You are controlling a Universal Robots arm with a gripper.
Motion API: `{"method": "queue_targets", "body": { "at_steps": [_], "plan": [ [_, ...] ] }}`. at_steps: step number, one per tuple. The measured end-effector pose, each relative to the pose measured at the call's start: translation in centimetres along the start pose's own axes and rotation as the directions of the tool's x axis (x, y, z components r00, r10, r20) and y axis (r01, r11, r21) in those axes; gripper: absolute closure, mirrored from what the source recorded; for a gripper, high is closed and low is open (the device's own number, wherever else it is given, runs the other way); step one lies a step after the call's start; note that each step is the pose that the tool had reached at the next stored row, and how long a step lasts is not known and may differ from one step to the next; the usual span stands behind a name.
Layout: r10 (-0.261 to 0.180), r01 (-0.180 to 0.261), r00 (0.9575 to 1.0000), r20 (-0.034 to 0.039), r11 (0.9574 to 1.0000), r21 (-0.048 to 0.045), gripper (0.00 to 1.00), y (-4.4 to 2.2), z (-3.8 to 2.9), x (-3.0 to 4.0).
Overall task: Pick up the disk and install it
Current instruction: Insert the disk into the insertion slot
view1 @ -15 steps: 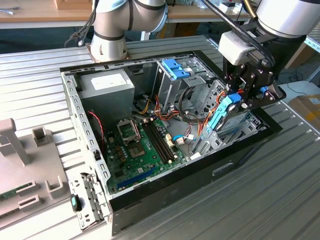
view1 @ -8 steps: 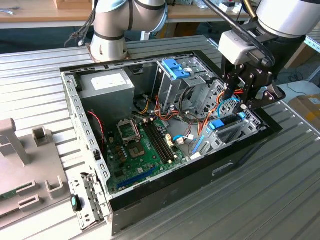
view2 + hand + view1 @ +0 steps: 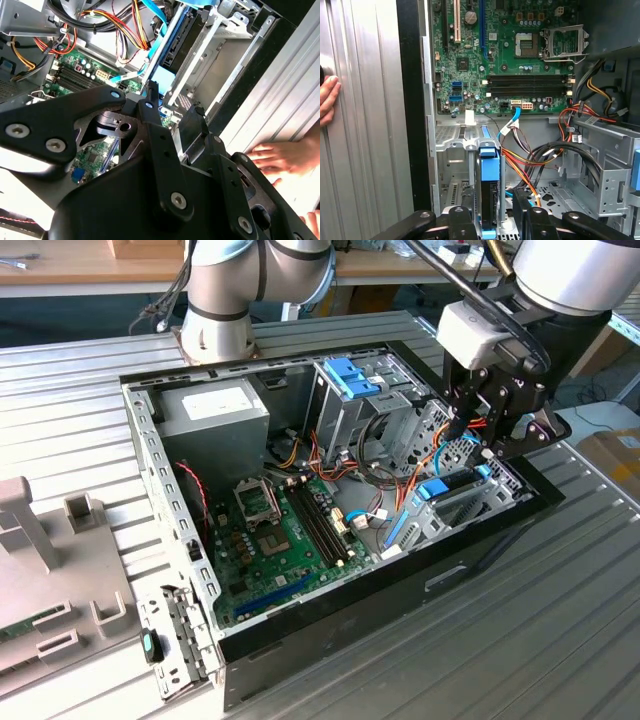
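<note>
The disk [image 3: 488, 192] is a dark drive in a bright blue carrier. It stands on edge in the metal bay at the front corner of the open computer case [image 3: 330, 625]. In the exterior view its blue tab [image 3: 433, 488] shows just below my gripper [image 3: 482, 440]. My gripper [image 3: 495, 214] hovers right over the disk with a black finger on each side, open, and a gap shows beside one finger. In the second wrist view the fingertips of the gripper [image 3: 172, 107] sit just short of the blue carrier [image 3: 161, 77].
The green motherboard [image 3: 280, 530] lies on the case floor, with orange and black cables [image 3: 530, 160] running past the bay. A blue-topped grey drive cage [image 3: 352, 380] stands at the back. A person's hand [image 3: 327, 97] rests on the ribbed table beside the case. A grey fixture [image 3: 40, 570] sits at the exterior view's left.
</note>
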State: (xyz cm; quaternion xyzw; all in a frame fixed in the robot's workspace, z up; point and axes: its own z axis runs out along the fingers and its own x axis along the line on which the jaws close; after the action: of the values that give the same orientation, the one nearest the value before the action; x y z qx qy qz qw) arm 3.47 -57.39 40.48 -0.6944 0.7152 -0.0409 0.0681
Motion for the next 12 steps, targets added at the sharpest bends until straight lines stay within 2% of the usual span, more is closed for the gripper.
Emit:
{"method": "queue_targets", "body": {
  "at_steps": [8, 9, 11, 12],
  "plan": [
    [0.000, 0.000, 1.0000, -0.0001, 1.0000, 0.0000, 0.56, 0.00, 0.00, 0.00],
    [0.000, 0.000, 1.0000, -0.0004, 1.0000, -0.0044, 0.56, -0.15, 0.02, -0.01],
    [0.002, -0.003, 1.0000, -0.0024, 0.9976, -0.0697, 0.56, -1.46, 0.23, -0.05],
    [0.004, -0.004, 1.0000, -0.0041, 0.9934, -0.1143, 0.56, -2.47, 0.38, -0.13]
  ]
}}
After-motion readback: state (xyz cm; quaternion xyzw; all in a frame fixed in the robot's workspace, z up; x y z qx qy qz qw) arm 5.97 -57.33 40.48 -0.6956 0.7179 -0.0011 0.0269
